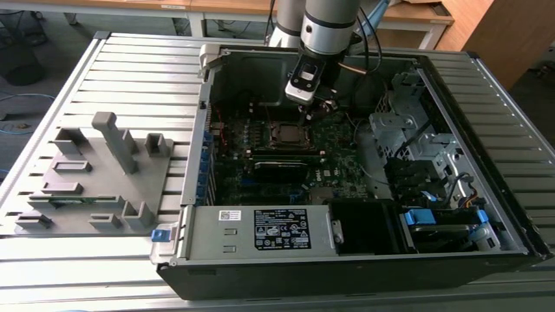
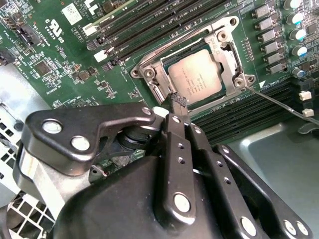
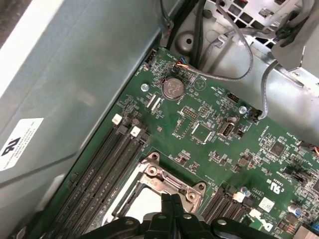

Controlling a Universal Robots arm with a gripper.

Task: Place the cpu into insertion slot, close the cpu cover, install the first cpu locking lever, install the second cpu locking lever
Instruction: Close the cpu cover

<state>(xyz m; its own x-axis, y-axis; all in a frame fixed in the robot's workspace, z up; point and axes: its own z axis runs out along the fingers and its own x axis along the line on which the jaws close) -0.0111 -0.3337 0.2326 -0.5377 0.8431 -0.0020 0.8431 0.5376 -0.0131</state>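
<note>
One chip is seated: in the exterior view the arm [image 1: 329, 19] reaches steeply down into the case [image 1: 347, 276], by the insertion slot [image 1: 290, 134]. In the second wrist view the cpu [image 2: 197, 77] lies under the cpu cover [image 2: 230, 59]; our jaws, pinched together and empty, meet the frame's edge. We judge a lever [image 2: 279, 102] needs a steady, square push. In the first wrist view the jaws hang over the slot's rim.

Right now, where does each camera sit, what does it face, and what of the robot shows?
Exterior view: off the arm, looking down into the open black computer case; grey arm and black tool show.
Second wrist view: wrist-mounted, past the tool toward the silver-grey square cpu.
First wrist view: wrist-mounted, facing the dark green motherboard; tool shows.
Both wrist views share the silvery-rimmed square insertion slot.
</note>
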